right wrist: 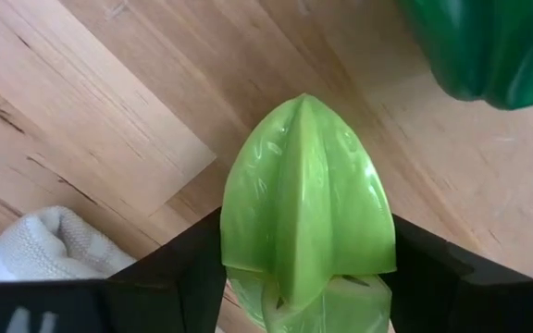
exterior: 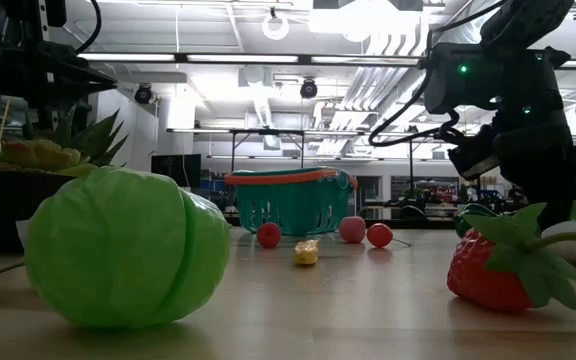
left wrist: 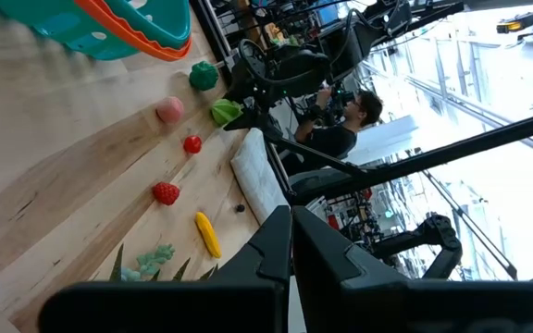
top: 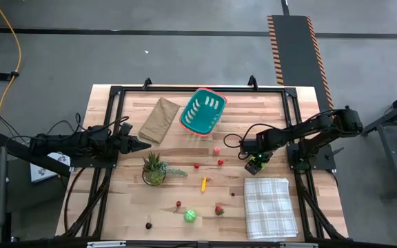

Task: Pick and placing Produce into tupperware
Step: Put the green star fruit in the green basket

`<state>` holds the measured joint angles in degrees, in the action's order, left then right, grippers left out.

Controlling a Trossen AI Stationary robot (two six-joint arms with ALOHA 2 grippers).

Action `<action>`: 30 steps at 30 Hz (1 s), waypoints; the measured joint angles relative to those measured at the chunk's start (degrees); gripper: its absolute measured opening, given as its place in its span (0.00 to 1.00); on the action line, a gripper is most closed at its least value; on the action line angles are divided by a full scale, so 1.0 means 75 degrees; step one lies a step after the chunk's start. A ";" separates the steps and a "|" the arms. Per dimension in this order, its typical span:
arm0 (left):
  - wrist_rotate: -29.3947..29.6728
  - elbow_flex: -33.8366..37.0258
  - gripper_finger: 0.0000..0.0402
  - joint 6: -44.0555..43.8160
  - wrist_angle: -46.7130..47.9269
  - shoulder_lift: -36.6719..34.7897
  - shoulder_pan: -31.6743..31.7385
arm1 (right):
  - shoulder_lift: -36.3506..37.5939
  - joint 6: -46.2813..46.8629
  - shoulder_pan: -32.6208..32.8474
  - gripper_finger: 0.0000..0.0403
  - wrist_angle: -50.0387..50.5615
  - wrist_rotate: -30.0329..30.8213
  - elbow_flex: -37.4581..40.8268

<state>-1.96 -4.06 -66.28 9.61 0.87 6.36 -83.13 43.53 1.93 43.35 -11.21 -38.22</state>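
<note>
One pale-green ridged hard-plastic toy fruit [right wrist: 305,208], light, stiff and likely slippery, pinched across its flat flanks between the right tool's [top: 256,164] fingers just above the wooden bench [top: 185,189], beside the checked cloth [top: 270,206]; left tool [top: 138,145] shut, empty.

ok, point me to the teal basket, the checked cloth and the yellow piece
teal basket [top: 214,94]: high view, orange-red rim.
checked cloth [top: 270,207]: high view, middle of the fabric.
yellow piece [top: 203,183]: high view, middle of its body.
</note>
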 joint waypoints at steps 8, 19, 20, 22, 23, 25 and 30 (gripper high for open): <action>0.0000 0.0000 0.01 0.0000 0.0000 -0.0001 -0.0001 | 0.0000 -0.0353 0.0000 0.54 0.0619 -0.0184 -0.0811; -0.0003 -0.0003 0.01 0.0000 0.0000 0.0002 -0.0001 | 0.0003 -0.0927 0.0257 0.54 0.1083 0.0008 -0.2985; 0.0000 -0.0002 0.01 -0.0003 -0.0003 -0.0001 0.0001 | 0.0003 -0.1005 0.0271 0.54 0.1069 0.0126 -0.3192; -0.0002 0.0000 0.01 -0.0002 -0.0003 0.0000 -0.0001 | 0.0003 -0.1102 0.0274 0.54 0.1027 0.0365 -0.3569; 0.0000 0.0000 0.01 -0.0001 -0.0003 0.0000 0.0000 | 0.0003 -0.1187 0.0274 0.54 0.0987 0.0485 -0.3747; 0.0000 0.0000 0.01 0.0005 -0.0002 0.0000 -0.0001 | 0.0003 -0.1374 0.0273 0.54 0.0874 0.0724 -0.4060; 0.0000 0.0000 0.01 0.0015 -0.0003 -0.0001 -0.0001 | 0.0006 -0.1538 0.0120 0.54 0.0238 0.1430 -0.4546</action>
<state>-1.96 -4.06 -66.17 9.58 0.86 6.35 -83.09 32.00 2.83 45.14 -0.48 -72.31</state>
